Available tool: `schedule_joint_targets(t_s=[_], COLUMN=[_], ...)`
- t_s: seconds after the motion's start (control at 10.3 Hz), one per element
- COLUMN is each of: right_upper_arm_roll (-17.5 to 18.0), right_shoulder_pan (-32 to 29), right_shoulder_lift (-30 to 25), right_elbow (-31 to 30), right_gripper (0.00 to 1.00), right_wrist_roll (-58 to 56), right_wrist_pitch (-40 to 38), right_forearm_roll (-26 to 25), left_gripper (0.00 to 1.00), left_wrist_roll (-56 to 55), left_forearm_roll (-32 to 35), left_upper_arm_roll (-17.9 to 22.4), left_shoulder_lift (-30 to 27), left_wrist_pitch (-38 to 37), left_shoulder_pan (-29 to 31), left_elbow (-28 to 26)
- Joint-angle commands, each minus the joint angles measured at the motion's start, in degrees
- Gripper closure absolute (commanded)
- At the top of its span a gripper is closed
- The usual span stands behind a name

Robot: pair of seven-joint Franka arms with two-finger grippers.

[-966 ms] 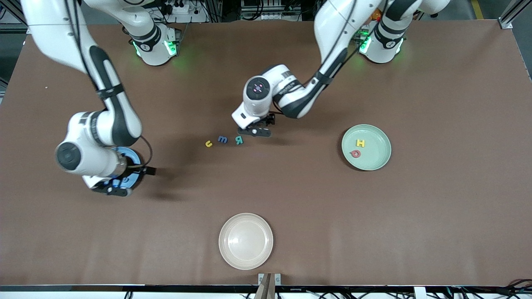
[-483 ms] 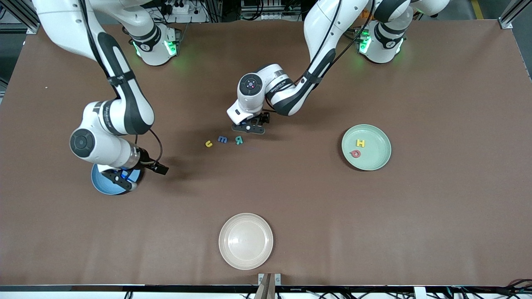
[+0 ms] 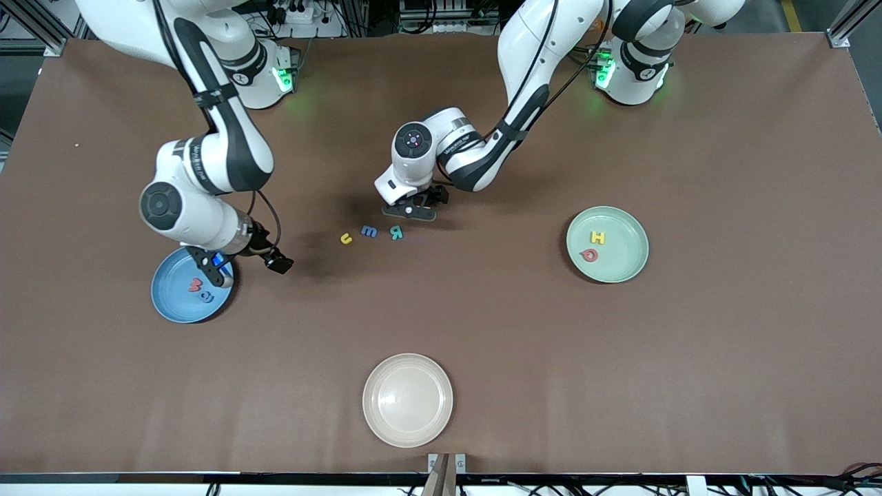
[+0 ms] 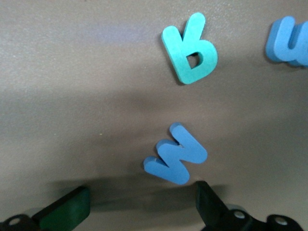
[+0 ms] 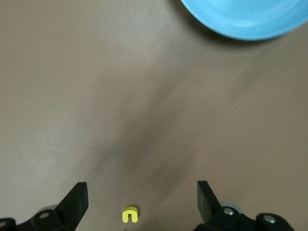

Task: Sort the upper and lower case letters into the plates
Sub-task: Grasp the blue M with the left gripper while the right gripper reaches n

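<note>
On the table lie a yellow u point(image 3: 346, 238), a blue m point(image 3: 369, 231) and a teal R point(image 3: 396, 232) in a row. My left gripper point(image 3: 413, 209) hangs open just over the table beside the R. In the left wrist view a blue W point(image 4: 175, 154) lies just ahead of the open left gripper point(image 4: 137, 209), with the teal R point(image 4: 191, 50) past it. The pale green plate point(image 3: 630, 265) holds a yellow H point(image 3: 597, 238) and a red Q point(image 3: 589, 255). The blue plate point(image 3: 172, 306) holds a red letter point(image 3: 196, 284) and a blue one point(image 3: 206, 297). My right gripper point(image 3: 247, 267) is open and empty over bare table beside the blue plate.
A cream-white plate point(image 3: 407, 399) sits near the front edge, with nothing in it. In the right wrist view the blue plate point(image 5: 250, 19) and the yellow u point(image 5: 129, 214) both show past the open right gripper point(image 5: 141, 199).
My right arm has risen off the blue plate and swung toward the loose letters, uncovering two letters in the plate. The left gripper has shifted slightly away from the front camera.
</note>
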Motion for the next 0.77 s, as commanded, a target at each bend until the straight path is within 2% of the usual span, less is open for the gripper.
schedule_joint_targets(t_s=[0.0, 0.29, 0.68], right_upper_arm_roll=[0.9, 2.3, 4.5], right_shoulder_pan=[0.8, 3.1, 3.4], right_shoulder_lift=[-4.3, -3.4, -2.1], right_elbow=[-6.1, -6.8, -7.6], right_gripper=[0.0, 0.0, 0.0], right_wrist_roll=[6.4, 13.7, 14.2], right_wrist_pitch=[4.1, 10.0, 14.3], right_forearm_roll=[0.9, 0.8, 0.8], left_gripper=[0.0, 0.0, 0.0], left_wrist_roll=[-0.1, 5.6, 15.0], left_forearm_roll=[0.5, 0.4, 0.3], left_upper_arm_roll=[0.6, 1.8, 1.8], left_shoulder_lift=[2.7, 2.8, 3.5], left_wrist_pitch=[1.1, 1.1, 1.1], left_shoulder_pan=[-1.0, -0.9, -0.8], left_elbow=[2.9, 5.3, 6.1])
